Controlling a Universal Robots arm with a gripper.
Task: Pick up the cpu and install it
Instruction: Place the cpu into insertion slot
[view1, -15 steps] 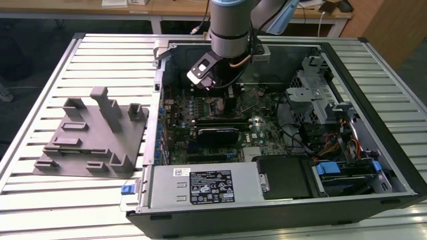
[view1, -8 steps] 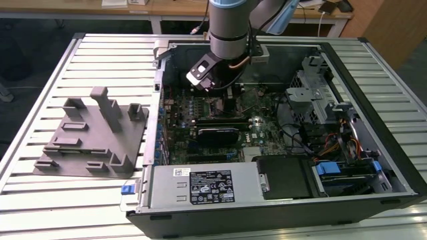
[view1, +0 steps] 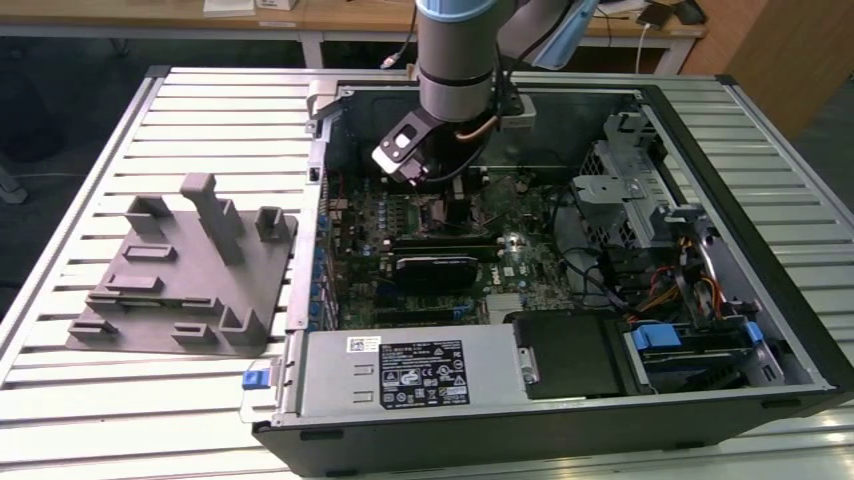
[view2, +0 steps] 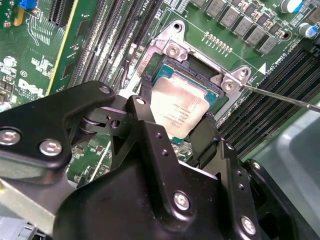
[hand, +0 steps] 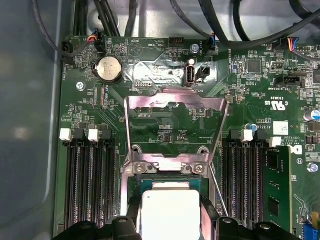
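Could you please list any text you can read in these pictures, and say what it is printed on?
White label on the power supply box: print too small to read.
Top of the cpu: faint lines of print, not legible.
Motherboard: white lettering, too small to read reliably.

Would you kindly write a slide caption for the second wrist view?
The gripper grips the cpu by two edges over the open motherboard socket.
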